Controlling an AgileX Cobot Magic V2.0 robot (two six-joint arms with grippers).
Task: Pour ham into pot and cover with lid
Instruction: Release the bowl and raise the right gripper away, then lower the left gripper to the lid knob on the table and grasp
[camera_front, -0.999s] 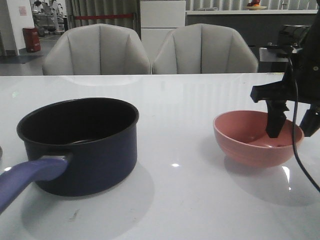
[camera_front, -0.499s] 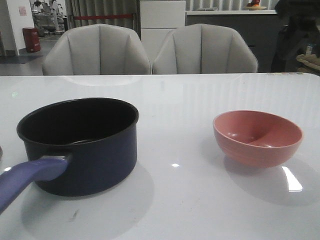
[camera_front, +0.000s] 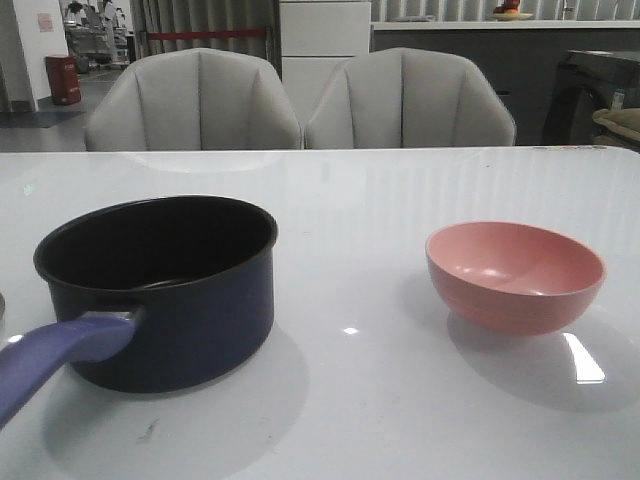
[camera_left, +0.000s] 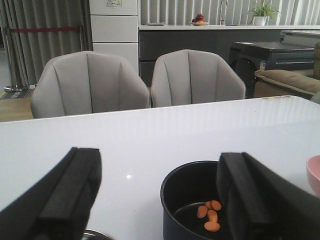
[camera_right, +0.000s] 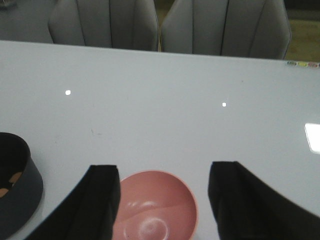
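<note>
Ham (camera_left: 209, 216) lies in the pot (camera_front: 165, 290); the bowl (camera_front: 515, 275) right of it is empty. Both my tools (camera_left: 157, 200) (camera_right: 165, 200) gape, holding nothing. I judge the unseen lid risks clipping the pot's rim.

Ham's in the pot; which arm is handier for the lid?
Probably the left: its open left gripper hovers near the pot, with a steel rim, likely the lid, just below. The right gripper hangs over the bowl.

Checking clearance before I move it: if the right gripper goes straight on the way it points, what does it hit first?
Probably the pink bowl, which sits between the open right gripper's fingers; depth is unclear.
</note>
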